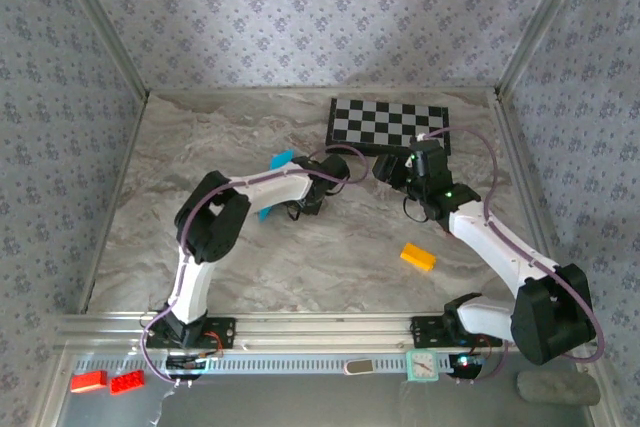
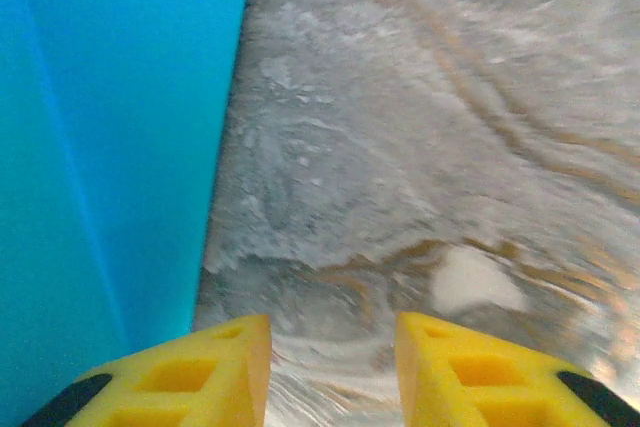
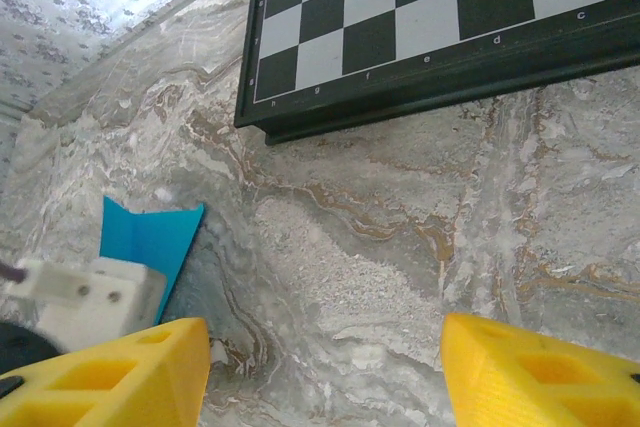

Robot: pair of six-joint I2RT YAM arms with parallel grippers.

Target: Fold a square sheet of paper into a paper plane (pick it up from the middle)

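Observation:
The cyan-blue sheet of paper (image 1: pixel 281 159) lies folded on the marble table, left of centre, with my left forearm crossing over its middle. Up close the paper (image 2: pixel 110 147) covers the left side of the left wrist view and shows a long crease. My left gripper (image 2: pixel 333 332) is open just to the right of the paper's edge, with only marble between its yellow fingers. My right gripper (image 3: pixel 325 332) is partly open over bare marble, near the chessboard's front edge. A pointed end of the paper (image 3: pixel 150 232) shows to its left.
A black-and-white chessboard (image 1: pixel 390 125) lies at the back right. A small yellow-orange block (image 1: pixel 418 257) sits on the table beside the right arm. Red bricks (image 1: pixel 108 381) lie beyond the front rail. Wallpapered walls close in three sides.

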